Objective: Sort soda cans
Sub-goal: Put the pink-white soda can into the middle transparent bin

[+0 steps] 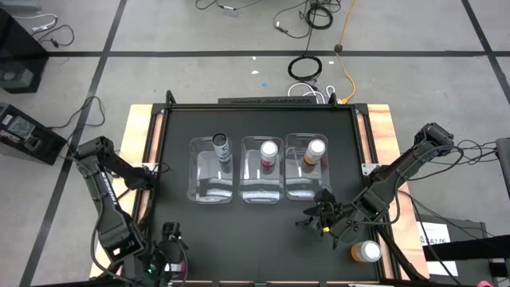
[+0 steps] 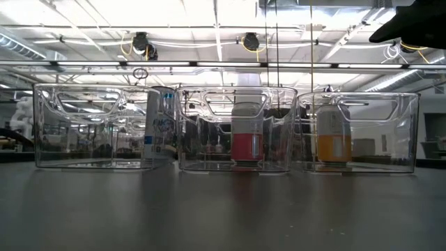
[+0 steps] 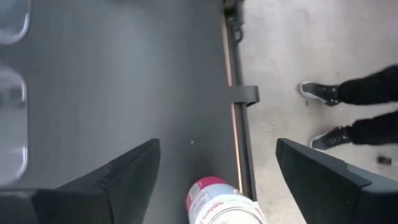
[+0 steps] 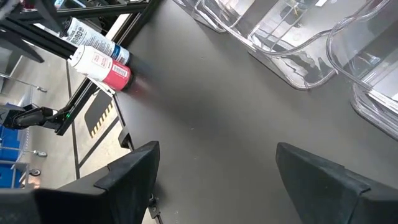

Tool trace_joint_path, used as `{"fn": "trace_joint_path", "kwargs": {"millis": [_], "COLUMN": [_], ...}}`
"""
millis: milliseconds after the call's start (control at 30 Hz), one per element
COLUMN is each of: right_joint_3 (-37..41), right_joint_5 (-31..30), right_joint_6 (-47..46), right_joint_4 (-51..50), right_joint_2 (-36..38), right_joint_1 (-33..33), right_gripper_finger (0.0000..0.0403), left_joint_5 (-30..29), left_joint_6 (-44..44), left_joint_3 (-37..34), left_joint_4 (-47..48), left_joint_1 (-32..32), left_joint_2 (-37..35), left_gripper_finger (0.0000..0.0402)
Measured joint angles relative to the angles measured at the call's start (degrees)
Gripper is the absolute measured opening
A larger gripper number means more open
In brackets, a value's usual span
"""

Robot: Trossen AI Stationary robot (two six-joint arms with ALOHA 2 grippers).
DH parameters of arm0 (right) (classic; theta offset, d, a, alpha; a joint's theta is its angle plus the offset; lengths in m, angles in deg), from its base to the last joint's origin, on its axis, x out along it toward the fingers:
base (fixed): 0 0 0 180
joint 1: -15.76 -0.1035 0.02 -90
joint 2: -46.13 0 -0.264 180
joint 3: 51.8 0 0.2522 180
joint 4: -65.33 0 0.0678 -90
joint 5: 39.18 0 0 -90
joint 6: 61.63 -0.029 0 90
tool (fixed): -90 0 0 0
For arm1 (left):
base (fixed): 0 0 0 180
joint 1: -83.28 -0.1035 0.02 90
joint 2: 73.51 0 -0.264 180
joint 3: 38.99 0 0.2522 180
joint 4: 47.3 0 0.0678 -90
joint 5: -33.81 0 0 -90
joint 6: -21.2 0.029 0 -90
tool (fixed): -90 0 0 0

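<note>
Three clear bins stand in a row mid-table. The left bin (image 1: 212, 179) holds a white and blue can (image 1: 221, 147), the middle bin a pink can (image 1: 268, 153), the right bin an orange can (image 1: 315, 151). Another orange can (image 1: 365, 252) stands by the table's near right corner. My left gripper (image 3: 217, 168) is open at the near left edge, its fingers well above a pink can (image 3: 214, 202). In the right wrist view that pink can (image 4: 102, 65) has a white and blue can (image 4: 93, 34) beside it. My right gripper (image 1: 323, 215) hangs open over bare table, on the near side of the right bin.
A black frame rail (image 3: 239, 124) borders the table. A person's shoes and legs (image 3: 336, 93) show on the floor beyond it. Bare table (image 1: 239, 239) lies between the bins and the near edge. Cables lie on the floor past the far edge.
</note>
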Motion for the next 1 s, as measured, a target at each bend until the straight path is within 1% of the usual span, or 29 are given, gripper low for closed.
{"fn": "trace_joint_path", "kwargs": {"millis": [67, 133, 367, 567, 767, 867, 1000], "right_joint_3": [0.0, 0.0, 0.0, 0.0, 0.0, 0.0, 0.0], "right_joint_5": [-0.02, -0.02, -0.02, -0.04, -0.04, -0.04, -0.06], "right_joint_6": [0.0, 0.0, 0.03, 0.2, 0.22, 0.56, 0.63], "right_joint_4": [0.0, -0.02, -0.02, -0.04, -0.04, -0.06, -0.07], "right_joint_2": [0.0, 0.0, 0.0, 0.0, 0.0, 0.0, 0.0], "right_joint_1": [-0.02, 0.0, -0.02, -0.01, -0.02, 0.0, -0.02], "right_gripper_finger": [0.0313, 0.0313, 0.0313, 0.0313, 0.0313, 0.0313, 0.0313], "left_joint_5": [-0.04, 0.12, 1.38, 6.12, 6.63, 7.46, 11.03], "left_joint_6": [-3.63, -4.9, -4.52, -4.63, -3.79, -3.57, -3.6], "left_joint_3": [-0.98, -1.56, -2.82, -4.32, -4.4, -4.4, -4.4], "left_joint_4": [0.27, 0.39, 0.91, 0.19, -1.52, -1.52, -1.51], "left_joint_1": [0.0, 0.0, 0.22, 0.46, 2.17, 2.72, 2.81], "left_joint_2": [0.0, 0.0, 0.0, 0.0, 0.15, 1.45, 4.59], "left_gripper_finger": [0.0329, 0.0329, 0.0329, 0.0329, 0.0329, 0.0329, 0.0329]}}
